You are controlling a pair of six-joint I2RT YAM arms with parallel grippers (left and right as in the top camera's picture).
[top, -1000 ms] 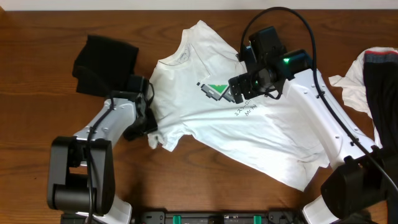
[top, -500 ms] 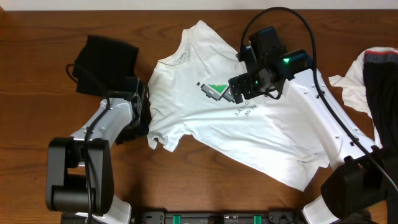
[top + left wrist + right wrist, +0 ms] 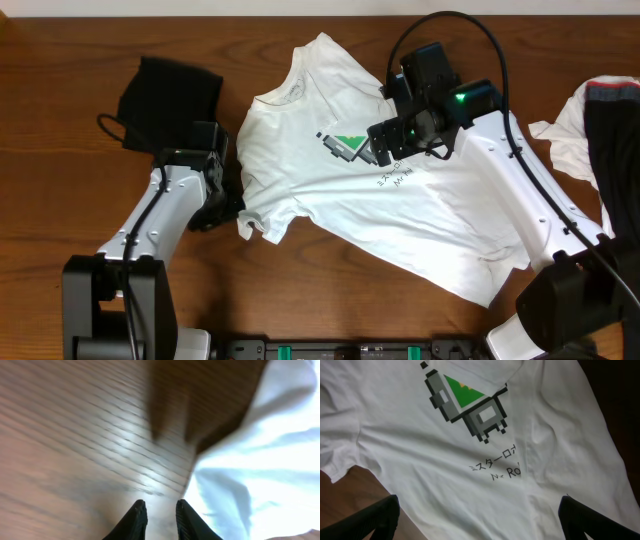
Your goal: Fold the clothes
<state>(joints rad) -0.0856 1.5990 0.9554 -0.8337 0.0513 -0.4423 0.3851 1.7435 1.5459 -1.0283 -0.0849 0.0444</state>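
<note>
Spread print-up across the middle of the wooden table (image 3: 60,180): the white T-shirt (image 3: 420,220), collar toward the far edge, hem toward the near right, cloth rumpled and lying askew. On its chest, a green-and-grey pixel print (image 3: 348,148), with two short lines of dark lettering (image 3: 395,180) just below.

Left arm (image 3: 160,215) reaching in low at the shirt's left sleeve. Left jaws drawn close, only a narrow gap between the fingertips (image 3: 137,520), bare wood showing through that gap, nothing gripped. Shirt edge just beside the right-hand fingertip. Wrist view blurred, white fabric filling its right side.

Right arm (image 3: 500,150) stretched over the shirt from the near right. Right jaws spread wide above the chest, one fingertip (image 3: 375,517) at each lower corner of the wrist view, holding nothing. Directly beneath: the print and the lettering, with a crease running down the cloth beside the letters.

Other clothes: a black garment (image 3: 170,95) bunched at the far left, near the left arm and apart from the shirt. A white-and-dark garment (image 3: 600,130) heaped at the right edge, partly cut off by the frame.
</note>
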